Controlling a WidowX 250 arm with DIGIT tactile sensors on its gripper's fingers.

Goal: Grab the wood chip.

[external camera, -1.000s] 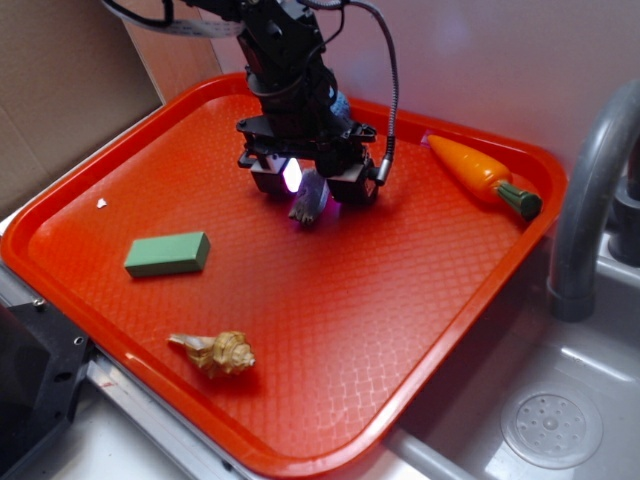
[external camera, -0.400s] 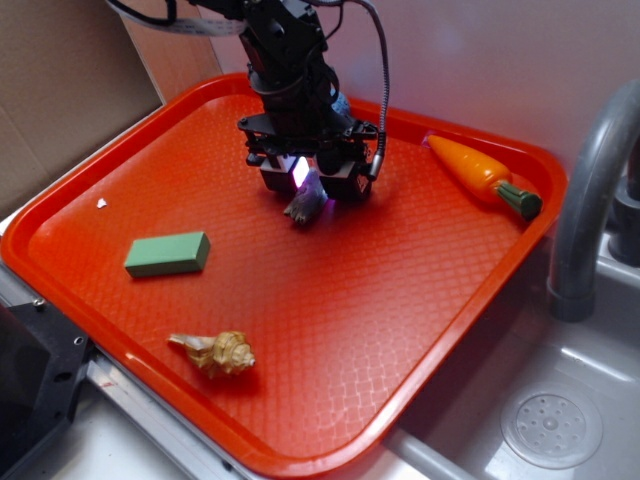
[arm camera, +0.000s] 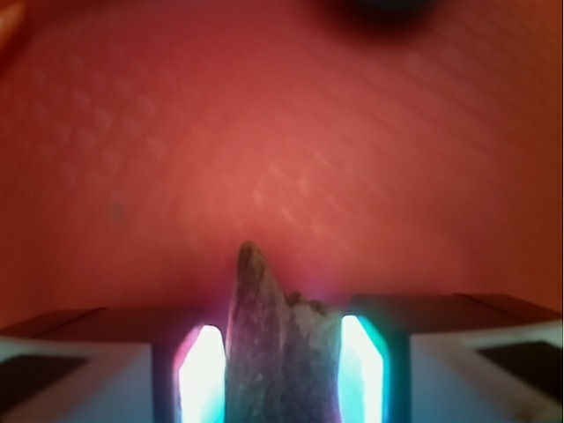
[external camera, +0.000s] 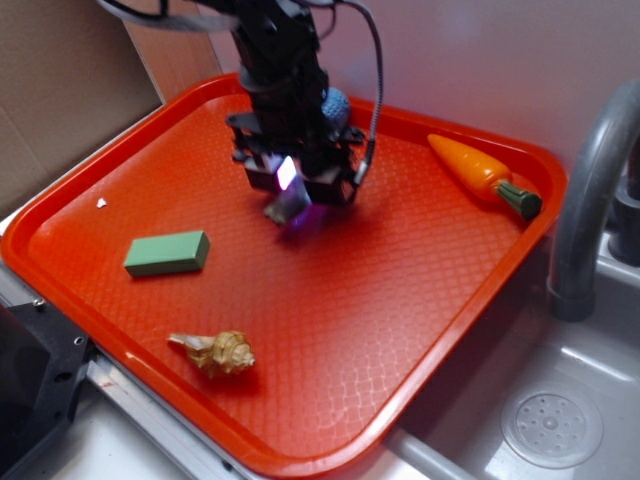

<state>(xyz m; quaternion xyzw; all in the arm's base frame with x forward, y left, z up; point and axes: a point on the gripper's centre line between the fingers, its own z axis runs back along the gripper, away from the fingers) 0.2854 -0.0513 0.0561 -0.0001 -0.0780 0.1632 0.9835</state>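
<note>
My gripper (external camera: 291, 190) pointed down over the far part of the orange tray (external camera: 420, 330), pinching the wood chip (arm camera: 278, 344), with carrot (external camera: 483, 174), block (external camera: 167, 253) and shell (external camera: 217, 353) lying around.

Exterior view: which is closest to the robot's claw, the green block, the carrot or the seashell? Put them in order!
From the gripper, holding the wood chip:
1. Green block, toward the tray's left.
2. Carrot, back right corner, only slightly farther.
3. Seashell, near the front edge.

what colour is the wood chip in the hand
Dark brown-grey, rough like bark; the wood chip shows best in the wrist view, between the hand's lit fingers.
</note>
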